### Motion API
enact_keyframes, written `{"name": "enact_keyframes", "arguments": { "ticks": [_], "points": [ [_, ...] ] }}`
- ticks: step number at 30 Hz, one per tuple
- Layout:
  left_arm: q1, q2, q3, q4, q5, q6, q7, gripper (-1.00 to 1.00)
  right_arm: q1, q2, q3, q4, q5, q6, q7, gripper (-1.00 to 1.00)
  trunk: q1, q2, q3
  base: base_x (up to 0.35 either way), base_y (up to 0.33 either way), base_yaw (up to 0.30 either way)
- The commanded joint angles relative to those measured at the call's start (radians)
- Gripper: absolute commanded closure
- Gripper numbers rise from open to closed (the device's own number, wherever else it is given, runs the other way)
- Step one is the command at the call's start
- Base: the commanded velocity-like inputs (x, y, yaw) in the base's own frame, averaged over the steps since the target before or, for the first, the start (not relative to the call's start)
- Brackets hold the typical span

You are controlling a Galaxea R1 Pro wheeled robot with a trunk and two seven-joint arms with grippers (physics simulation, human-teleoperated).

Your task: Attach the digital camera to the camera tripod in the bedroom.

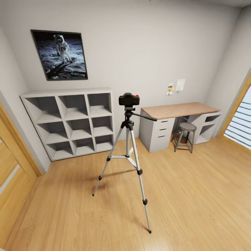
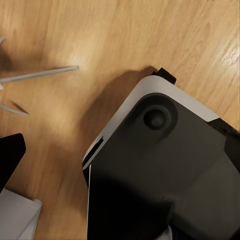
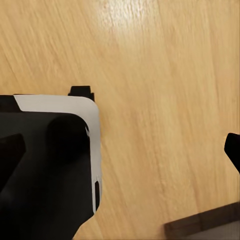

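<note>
Quick headcount of the room: one camera tripod [image 1: 128,153] on three legs, with one digital camera [image 1: 129,99] sitting on top, one red button on it. One white cube shelf [image 1: 71,122], nine cubbies in a three-by-three grid. One wood-topped desk [image 1: 177,110] with three drawers visible in the left unit and two open cubbies on the right end. One round stool [image 1: 185,135] tucked by it. One astronaut poster [image 1: 60,55] on the wall, plus two small paper notes [image 1: 176,86] pinned above the desk.
</note>
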Motion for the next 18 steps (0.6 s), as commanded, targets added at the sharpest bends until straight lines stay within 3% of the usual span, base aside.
{"name": "enact_keyframes", "arguments": {
  "ticks": [1,11,18],
  "points": [
    [-0.001,0.0,-0.008,0.0,0.008,-0.001,0.003,-1.0,0.0,0.0,0.0,0.002,0.001,0.001,0.002,-1.0,0.001,-0.002,-0.001,0.0,0.0,0.0],
    [-0.001,0.001,-0.008,-0.001,0.009,-0.001,0.004,-1.0,0.015,0.003,0.0,0.003,0.001,0.002,-0.002,-1.0,0.001,-0.002,0.015,0.0,0.0,0.0],
    [-0.001,0.001,-0.009,-0.001,0.009,-0.004,0.004,-1.0,0.033,0.019,0.0,0.002,0.001,0.006,-0.002,-1.0,0.001,-0.002,0.027,0.0,0.0,0.0]
  ]
}}
